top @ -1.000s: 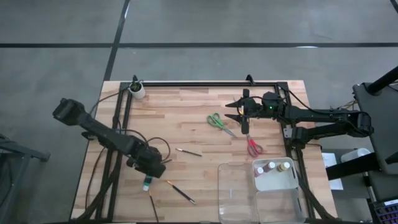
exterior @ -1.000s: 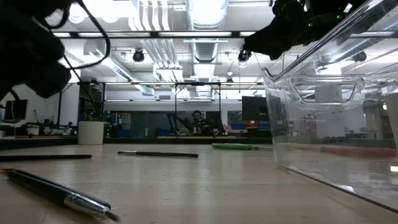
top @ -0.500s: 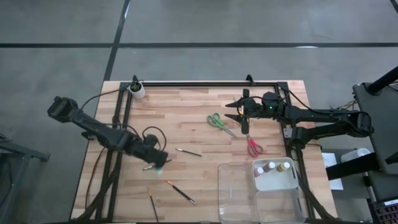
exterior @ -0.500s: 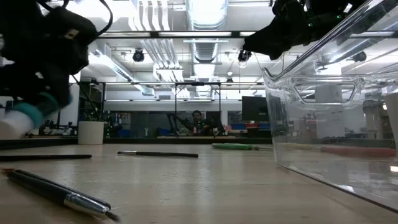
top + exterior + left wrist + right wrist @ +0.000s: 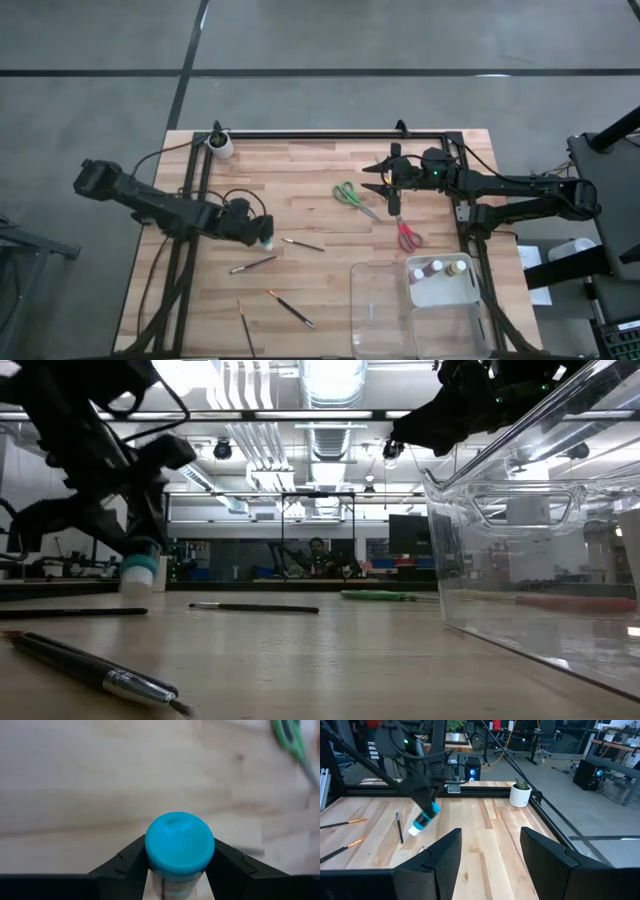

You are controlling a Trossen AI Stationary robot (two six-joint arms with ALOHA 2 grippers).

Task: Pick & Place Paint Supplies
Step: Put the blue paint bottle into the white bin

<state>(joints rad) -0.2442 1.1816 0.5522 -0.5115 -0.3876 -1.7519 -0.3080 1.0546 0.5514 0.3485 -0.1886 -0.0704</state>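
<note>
We have the teal paint bottle (image 5: 179, 845) clamped between the 2 fingers of the left gripper (image 5: 262, 234), which closes on its sides just below the teal end; the jaws stand part-way in, fitted to the bottle's width. In the low view the bottle (image 5: 139, 573) hangs clear of the table (image 5: 300, 190), tilted, so the carry is under way.

The clear tray (image 5: 380, 320) sits at the table's near right corner, well apart from us, with 3 bottles (image 5: 437, 268) already standing in its upper right compartment. We judge the good move is to carry the bottle high enough to clear the tray wall, bring it over that same compartment, and set it upright before we let go. The grip looks narrow and close to one end, so we move smoothly and avoid any sudden wrist roll that could swing the bottle out.

On the way we pass over brushes (image 5: 302, 244) lying on the wood and should stay above them. The green scissors (image 5: 352, 196) and red scissors (image 5: 407, 236) lie between us and the right arm. The right gripper (image 5: 388, 186) hovers near the green scissors with its fingers apart and nothing in them. From above we cannot tell how much room is left beside the 3 bottles, so we lower slowly.
</note>
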